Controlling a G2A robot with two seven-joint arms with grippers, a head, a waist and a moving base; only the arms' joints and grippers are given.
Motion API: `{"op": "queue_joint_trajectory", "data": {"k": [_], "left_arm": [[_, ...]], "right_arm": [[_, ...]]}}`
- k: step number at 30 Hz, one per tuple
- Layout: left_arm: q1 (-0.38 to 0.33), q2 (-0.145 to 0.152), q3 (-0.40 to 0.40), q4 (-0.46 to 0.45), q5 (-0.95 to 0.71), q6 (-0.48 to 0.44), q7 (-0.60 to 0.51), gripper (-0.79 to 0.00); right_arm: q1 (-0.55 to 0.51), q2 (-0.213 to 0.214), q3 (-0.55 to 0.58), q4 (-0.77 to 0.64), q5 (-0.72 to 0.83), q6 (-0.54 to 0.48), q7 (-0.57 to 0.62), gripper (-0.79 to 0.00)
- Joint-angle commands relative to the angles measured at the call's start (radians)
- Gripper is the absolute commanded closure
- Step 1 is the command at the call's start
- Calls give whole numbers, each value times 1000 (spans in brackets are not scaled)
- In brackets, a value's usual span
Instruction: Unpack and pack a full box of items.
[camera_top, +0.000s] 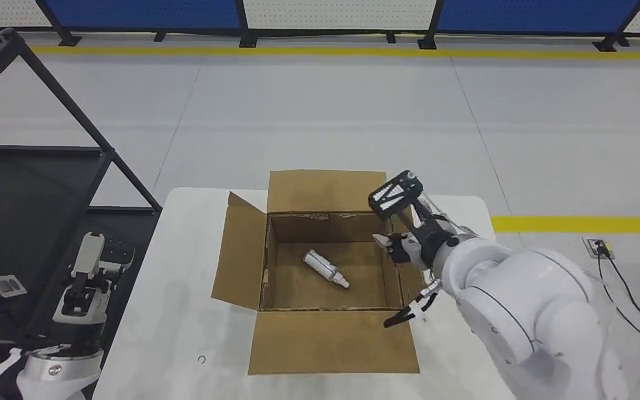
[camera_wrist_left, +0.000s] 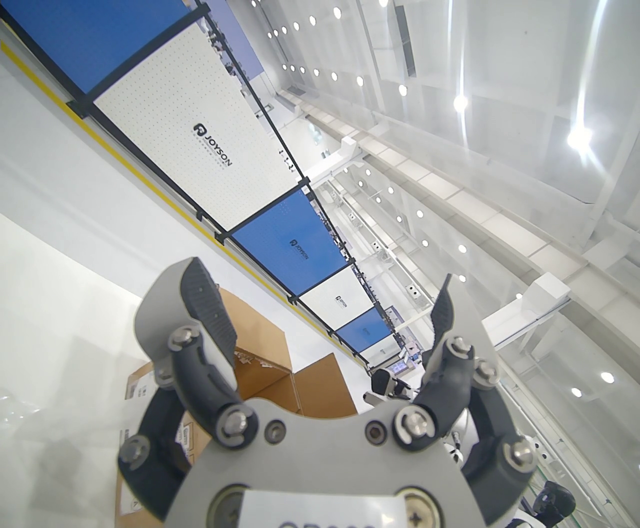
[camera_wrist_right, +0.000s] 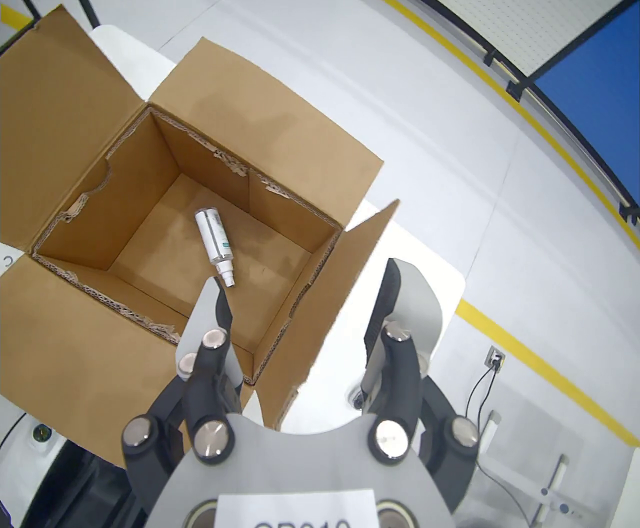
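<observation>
The right pincer (camera_wrist_right: 303, 277) hung spread and empty above the open box (camera_wrist_right: 200, 155), whose floor, below and just ahead of the pincer, held a small spray bottle (camera_wrist_right: 215, 240) lying flat, judged light, rigid and slick, best pinched across its cylindrical body, not the nozzle

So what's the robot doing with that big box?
The robot is working at an open cardboard box on a white table. One small white spray bottle lies on its side at the bottom of the box. The right gripper hangs open above the box's edge, holding nothing. The left gripper is open too, off to the side of the table, away from the box.
</observation>
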Motion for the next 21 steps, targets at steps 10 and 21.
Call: {"op": "queue_joint_trajectory", "data": {"k": [10,21], "left_arm": [[0,0,0,0,0,0,0,-785],[0,0,0,0,0,0,0,-785]], "right_arm": [[264,-69,-250,397,219,-73,-43,-643],[369,-145,-439,665,316,-99,-114,-656]]}}
